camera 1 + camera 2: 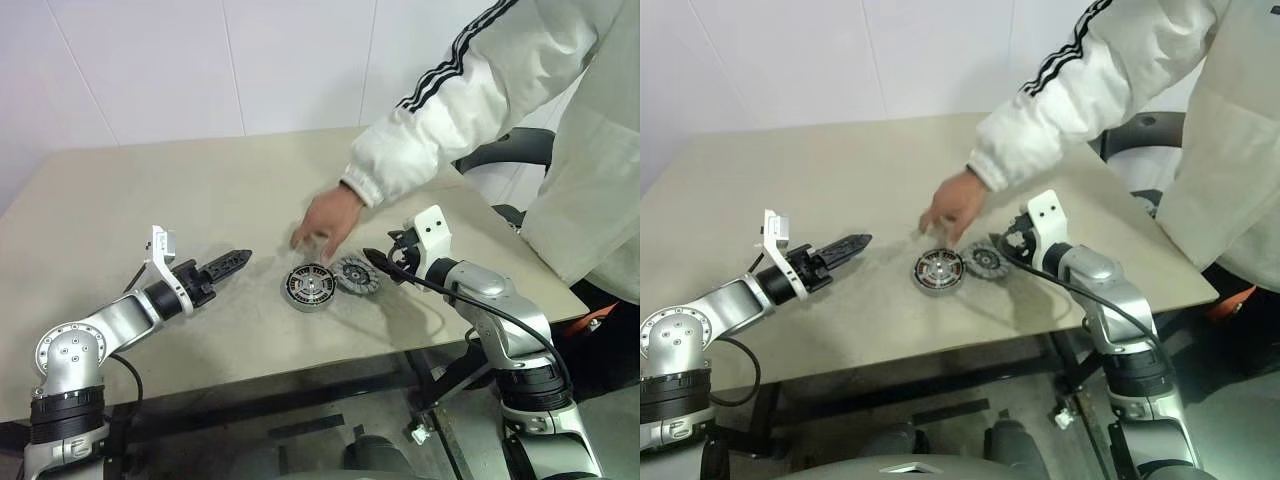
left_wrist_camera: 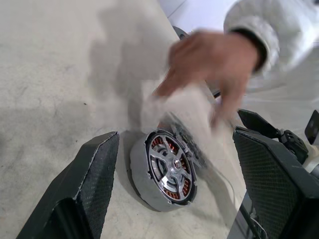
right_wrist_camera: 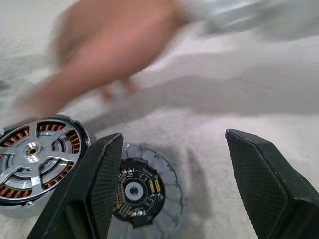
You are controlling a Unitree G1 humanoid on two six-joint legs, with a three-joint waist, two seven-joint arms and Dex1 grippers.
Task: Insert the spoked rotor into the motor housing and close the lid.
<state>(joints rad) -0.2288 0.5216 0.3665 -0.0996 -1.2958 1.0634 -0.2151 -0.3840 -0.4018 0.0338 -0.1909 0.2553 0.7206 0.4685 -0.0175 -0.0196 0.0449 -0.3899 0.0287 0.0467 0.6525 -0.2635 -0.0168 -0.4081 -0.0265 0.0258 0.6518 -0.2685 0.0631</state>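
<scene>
The motor housing (image 1: 308, 287) lies flat on the table, copper windings showing under silver spokes (image 2: 169, 167), so the spoked rotor appears to sit inside it. Touching its right side lies the lid (image 1: 356, 275), a grey notched disc with a dark centre (image 3: 137, 191). A person's hand (image 1: 326, 222) hovers just behind both discs, blurred in the wrist views. My left gripper (image 1: 228, 263) is open, a short way left of the housing and pointing at it. My right gripper (image 1: 383, 258) is open, its tips just right of the lid, holding nothing.
The person in a white striped jacket (image 1: 560, 120) leans in from the right, the sleeve reaching over the table (image 1: 150, 190). A dark chair (image 1: 525, 148) stands behind the table's right corner. The table's front edge (image 1: 300, 362) runs about a disc's width below the discs.
</scene>
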